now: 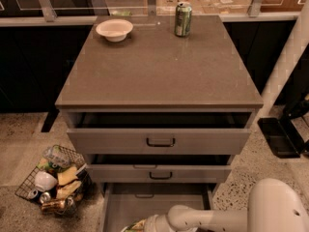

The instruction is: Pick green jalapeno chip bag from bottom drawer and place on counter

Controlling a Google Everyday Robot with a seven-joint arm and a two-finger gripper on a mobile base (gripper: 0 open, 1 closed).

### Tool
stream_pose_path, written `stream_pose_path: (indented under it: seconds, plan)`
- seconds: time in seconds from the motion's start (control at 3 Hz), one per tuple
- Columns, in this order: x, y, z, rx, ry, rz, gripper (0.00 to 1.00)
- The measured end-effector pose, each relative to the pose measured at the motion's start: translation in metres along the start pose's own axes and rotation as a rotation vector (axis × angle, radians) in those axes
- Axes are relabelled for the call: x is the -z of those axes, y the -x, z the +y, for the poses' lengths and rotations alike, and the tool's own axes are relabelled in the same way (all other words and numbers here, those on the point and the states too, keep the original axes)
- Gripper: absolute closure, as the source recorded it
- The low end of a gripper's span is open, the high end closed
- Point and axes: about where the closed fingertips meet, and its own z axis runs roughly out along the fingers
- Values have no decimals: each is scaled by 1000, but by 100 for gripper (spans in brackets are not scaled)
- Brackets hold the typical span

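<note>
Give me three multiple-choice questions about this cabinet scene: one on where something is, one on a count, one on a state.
1. Where on the counter is the green can?
A) back right B) front left C) centre
2. How many things stand on the counter?
A) one B) two C) four
3. The bottom drawer is:
A) shut B) taken away C) pulled out

Answers:
1 A, the can stands near the far edge, right of the middle.
2 B, only the can and the white bowl.
3 C, its floor shows, with the gripper inside it.
</note>
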Motion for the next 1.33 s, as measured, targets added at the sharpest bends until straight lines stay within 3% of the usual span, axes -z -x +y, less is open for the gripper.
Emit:
stream_pose_path:
  seconds: [0.67, 1.33]
  plan:
    - [83, 51, 22, 133, -48, -72, 100]
    - [158, 105, 30, 220, -110, -80, 100]
